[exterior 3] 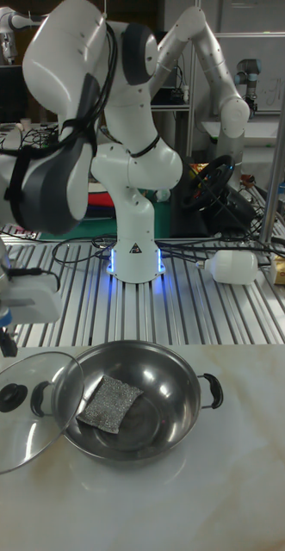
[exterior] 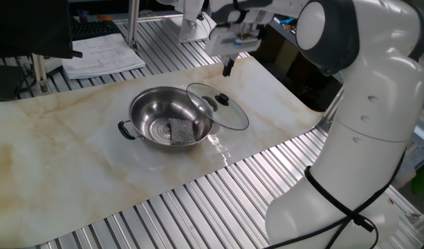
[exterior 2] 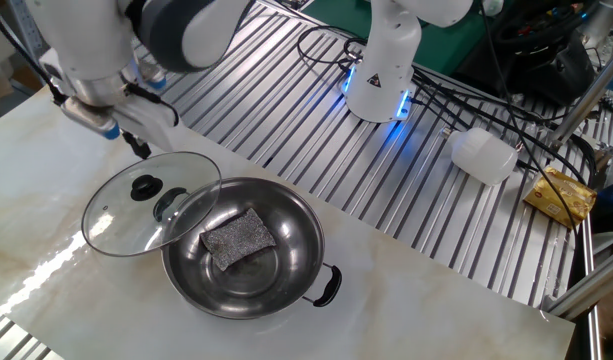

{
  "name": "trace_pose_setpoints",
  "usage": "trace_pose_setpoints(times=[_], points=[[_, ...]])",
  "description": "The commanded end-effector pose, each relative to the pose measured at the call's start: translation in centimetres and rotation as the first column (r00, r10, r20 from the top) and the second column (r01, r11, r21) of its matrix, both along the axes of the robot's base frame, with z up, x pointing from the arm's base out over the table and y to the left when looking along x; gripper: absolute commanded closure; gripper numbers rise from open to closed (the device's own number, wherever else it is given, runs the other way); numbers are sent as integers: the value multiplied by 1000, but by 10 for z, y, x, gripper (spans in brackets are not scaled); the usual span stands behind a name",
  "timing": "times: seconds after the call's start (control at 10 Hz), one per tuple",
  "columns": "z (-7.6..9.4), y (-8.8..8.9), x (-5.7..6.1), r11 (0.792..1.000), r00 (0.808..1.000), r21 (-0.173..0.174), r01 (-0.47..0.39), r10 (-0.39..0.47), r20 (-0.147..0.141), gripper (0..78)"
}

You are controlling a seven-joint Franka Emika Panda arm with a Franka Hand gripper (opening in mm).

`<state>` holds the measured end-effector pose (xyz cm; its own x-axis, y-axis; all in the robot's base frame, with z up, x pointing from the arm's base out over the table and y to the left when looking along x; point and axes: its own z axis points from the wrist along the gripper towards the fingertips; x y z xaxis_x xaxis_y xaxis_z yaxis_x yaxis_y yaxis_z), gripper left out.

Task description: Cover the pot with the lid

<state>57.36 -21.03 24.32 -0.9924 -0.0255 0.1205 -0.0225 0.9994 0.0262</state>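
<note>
The shiny steel pot [exterior: 153, 111] [exterior 2: 286, 270] [exterior 3: 164, 387] stands on the marble sheet with a grey scouring pad [exterior: 182, 131] [exterior 2: 238, 235] [exterior 3: 110, 400] inside it. The glass lid [exterior: 231, 115] [exterior 2: 121, 215] [exterior 3: 21, 435] is tilted, one edge resting on the pot's rim and the other on the sheet, black knob up. My gripper [exterior: 228, 68] [exterior 2: 141, 146] [exterior 3: 4, 343] hangs above the sheet just behind the lid, apart from it. Its dark fingers are together, shut on nothing.
A stack of papers [exterior: 101, 55] lies at the back left. On the slatted metal table beyond the sheet lie a white light bulb, a yellow packet [exterior 2: 561, 195], and cables around a second robot's base [exterior 2: 381, 75].
</note>
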Motion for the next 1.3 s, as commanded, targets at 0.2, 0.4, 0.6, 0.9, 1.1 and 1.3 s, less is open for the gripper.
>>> trace_pose_setpoints(times=[0.2,0.4,0.6,0.9,1.1,1.3], points=[[-32,-17,-6,999,999,32,8,-9,32,776],[-48,-26,-11,996,999,90,20,-23,32,776],[-58,-32,-13,995,999,97,12,-16,46,776],[-56,-32,-12,981,995,169,94,-99,24,776],[-56,-32,-12,975,987,159,157,-161,10,776],[-56,-32,-12,969,983,166,183,-186,6,776]])
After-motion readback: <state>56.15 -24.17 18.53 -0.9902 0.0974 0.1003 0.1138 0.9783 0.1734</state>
